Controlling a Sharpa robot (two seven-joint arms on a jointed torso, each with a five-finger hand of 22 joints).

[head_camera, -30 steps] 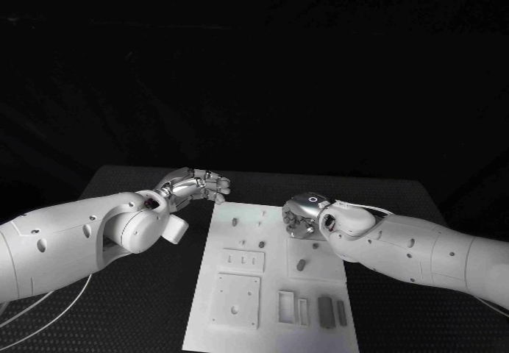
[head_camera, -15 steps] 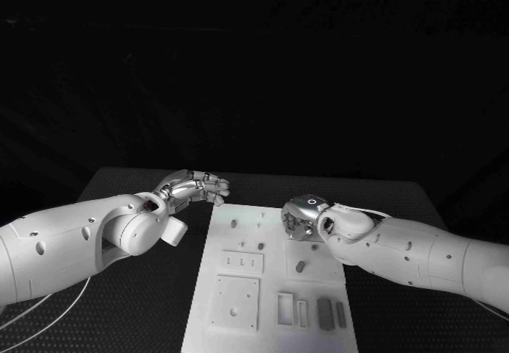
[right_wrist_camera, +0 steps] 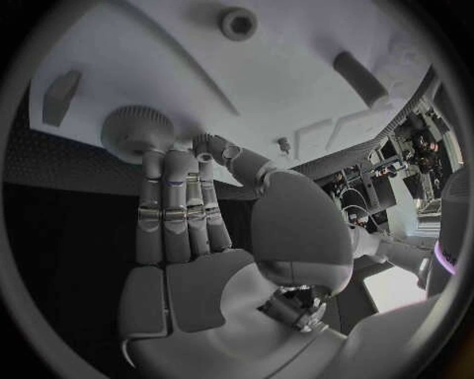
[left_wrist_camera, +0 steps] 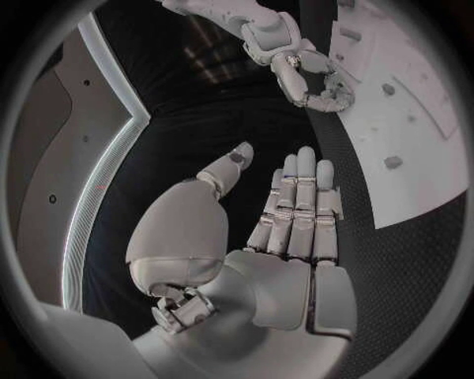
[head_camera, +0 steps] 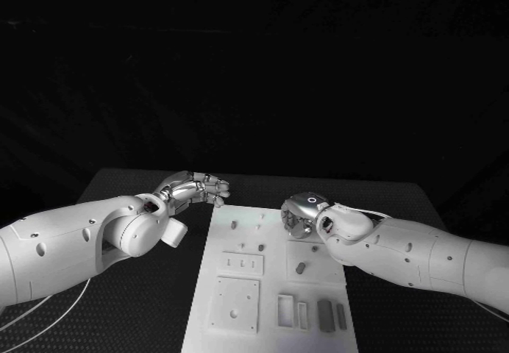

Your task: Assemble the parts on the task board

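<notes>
The white task board [head_camera: 228, 237] lies along the middle of the table. My right hand [head_camera: 302, 216] hangs over its far right edge. In the right wrist view this hand [right_wrist_camera: 188, 237] pinches a small grey part beside a round knurled one at the board's edge [right_wrist_camera: 197, 55]. My left hand [head_camera: 197, 187] hovers off the board's far left corner with nothing in it; its fingers [left_wrist_camera: 296, 205] lie side by side, the thumb apart. Small grey parts stand on the board, among them an oblong one [head_camera: 300, 266] and a dark block [head_camera: 326, 309].
The board carries raised square plates [head_camera: 235, 300] and slots towards its near end. A ring-shaped part [right_wrist_camera: 238, 22] and a dark peg [right_wrist_camera: 359, 77] sit beyond my right hand's fingers. Black textured mat [head_camera: 138, 301] flanks the board on both sides.
</notes>
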